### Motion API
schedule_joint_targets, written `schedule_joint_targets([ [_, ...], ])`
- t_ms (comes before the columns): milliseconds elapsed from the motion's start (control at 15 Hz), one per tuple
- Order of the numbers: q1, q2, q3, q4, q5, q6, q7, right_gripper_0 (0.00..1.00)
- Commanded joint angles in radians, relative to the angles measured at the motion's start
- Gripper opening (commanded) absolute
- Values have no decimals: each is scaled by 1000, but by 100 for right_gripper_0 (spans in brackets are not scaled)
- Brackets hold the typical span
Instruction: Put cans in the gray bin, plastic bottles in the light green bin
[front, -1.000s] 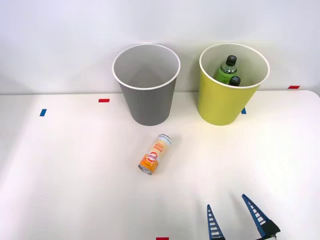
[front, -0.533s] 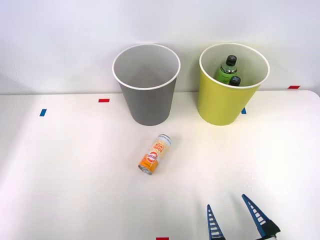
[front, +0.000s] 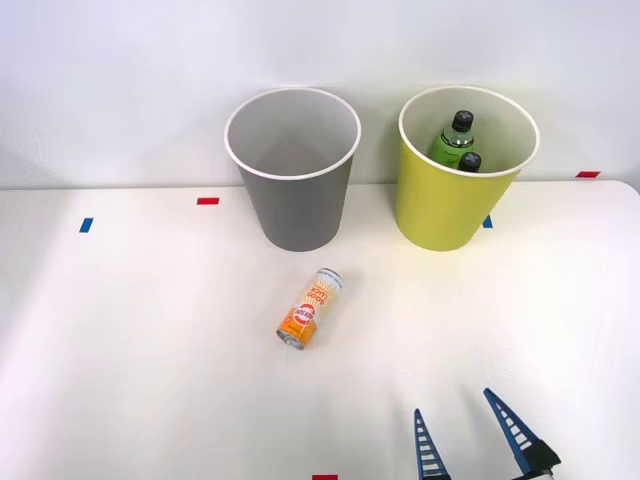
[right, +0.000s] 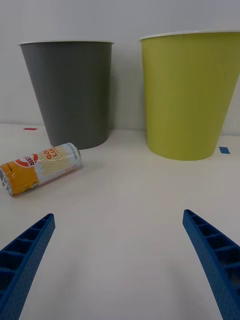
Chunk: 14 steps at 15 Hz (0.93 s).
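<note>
An orange and white can (front: 310, 308) (right: 41, 168) lies on its side on the white table, in front of the gray bin (front: 292, 170) (right: 69, 93). To the right stands the light green bin (front: 460, 170) (right: 189, 94), with two black-capped plastic bottles (front: 455, 142) upright inside it, one bright green. My right gripper (front: 468, 434) (right: 119, 257) hovers open near the table's front edge, to the right of the can and apart from it. Nothing is between its blue ribbed fingers (right: 29, 249).
Small red tape marks (front: 207, 201) and blue tape marks (front: 86, 225) lie on the table (front: 120, 340). A white wall rises right behind the two bins. The table's right edge runs well to the right of the light green bin.
</note>
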Motion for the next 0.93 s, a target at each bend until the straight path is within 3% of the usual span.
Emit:
schedule_joint_targets([
  [67, 0, 0, 0, 0, 0, 0, 0, 88],
  [933, 0, 0, 0, 0, 0, 0, 0, 88],
])
